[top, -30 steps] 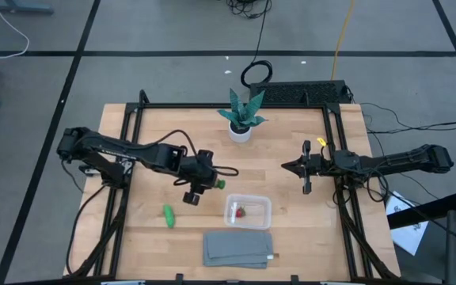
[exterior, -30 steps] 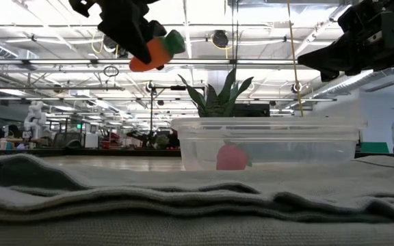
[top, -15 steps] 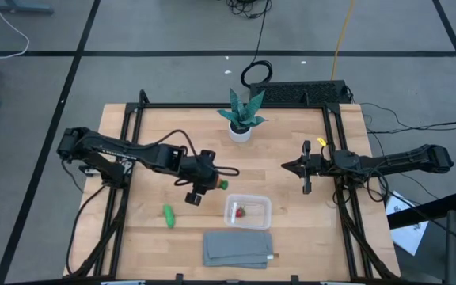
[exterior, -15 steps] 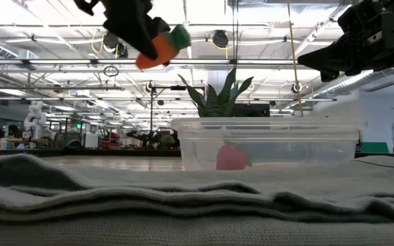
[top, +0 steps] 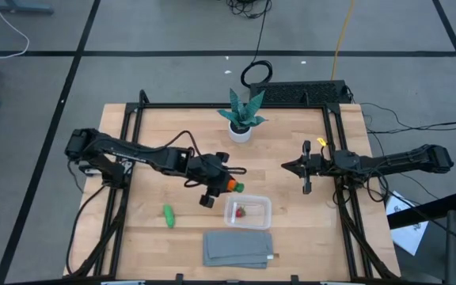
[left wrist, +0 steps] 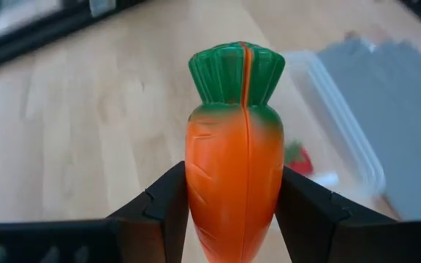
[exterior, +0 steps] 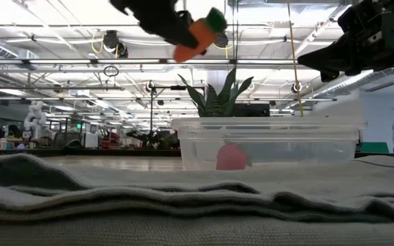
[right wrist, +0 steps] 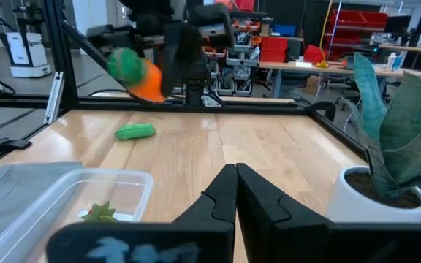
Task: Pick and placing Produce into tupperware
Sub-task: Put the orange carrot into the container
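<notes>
Left gripper (top: 222,185) clamps the orange carrot (top: 229,186) between its fingers (left wrist: 159,212), holding it in the air just beside the clear tupperware (top: 248,211), where the red berry (top: 241,211) lies. On the table near the box lies the green piece (top: 169,214). Right gripper (top: 306,170) is shut, well apart

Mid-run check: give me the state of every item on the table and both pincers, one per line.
Left pincer: shut on the carrot, raised beside the tupperware.
Carrot: held off the table, green top forward.
Tupperware: lidless, holds the berry.
Berry: resting inside the tupperware.
Green piece: lying on the table, untouched.
Right pincer: shut, empty, waiting at the right side.
Potted plant: upright.
Grey cloth: folded flat.
</notes>
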You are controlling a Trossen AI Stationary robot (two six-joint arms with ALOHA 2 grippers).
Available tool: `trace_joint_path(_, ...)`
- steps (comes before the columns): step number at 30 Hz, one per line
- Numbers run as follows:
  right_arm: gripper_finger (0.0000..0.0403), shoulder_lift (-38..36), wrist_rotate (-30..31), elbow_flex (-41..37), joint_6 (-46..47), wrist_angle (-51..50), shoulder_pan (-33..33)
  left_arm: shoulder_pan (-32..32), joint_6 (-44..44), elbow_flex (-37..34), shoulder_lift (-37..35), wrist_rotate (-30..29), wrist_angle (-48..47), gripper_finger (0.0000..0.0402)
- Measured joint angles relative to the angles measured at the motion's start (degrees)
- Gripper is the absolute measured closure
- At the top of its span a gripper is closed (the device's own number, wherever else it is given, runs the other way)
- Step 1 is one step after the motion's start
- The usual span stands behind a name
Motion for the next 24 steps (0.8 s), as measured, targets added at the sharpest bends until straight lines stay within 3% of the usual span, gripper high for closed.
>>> trace_joint_path(8,0.0403,-1.4,0.0,0.1,0.5,1.5,0.0,0.2,0.8,0.0,2.8,5.8,5.4,0.0231)
trace_joint_path(24,0.0403,-14.0,-0.5,0.0,1.6,-5.0,0.0,0.4,-2.1,0.1,2.7,6.0,7.6,0.0231)
